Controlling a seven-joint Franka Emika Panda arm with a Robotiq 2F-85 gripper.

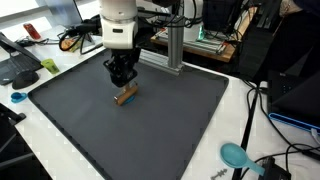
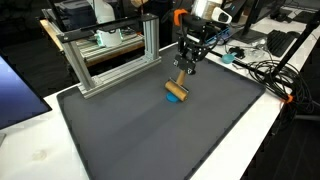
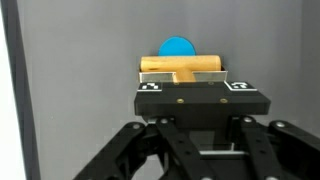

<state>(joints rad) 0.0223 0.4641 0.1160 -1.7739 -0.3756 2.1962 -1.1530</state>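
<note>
My jaws are drawn in only partway, and they are not empty: in the wrist view my gripper (image 3: 195,86) pinches a short stem of the wooden piece (image 3: 165,66), which runs back from a pale crossbar lying straight across just past my fingertips. Beyond that bar, a separate round blue disc (image 3: 178,46) shows above it. My two pads sit close on either side of the stem, with no gap that I can see. In both exterior views my gripper (image 1: 122,79) (image 2: 186,67) points down over the dark grey mat (image 1: 185,120) (image 2: 135,135), and the wooden piece (image 1: 126,95) (image 2: 177,90) hangs tilted directly under my fingers, low over the mat towards its far side. Its roller end (image 2: 175,99) is the lowest part. I cannot tell whether that end touches the mat or is just clear of it. Near me, at the mat's edge, stands an aluminium frame (image 1: 175,45) (image 2: 110,50), apart from the piece. On the white table beside the mat lies a teal spoon-shaped thing (image 1: 235,155), well apart from what I hold.
</note>
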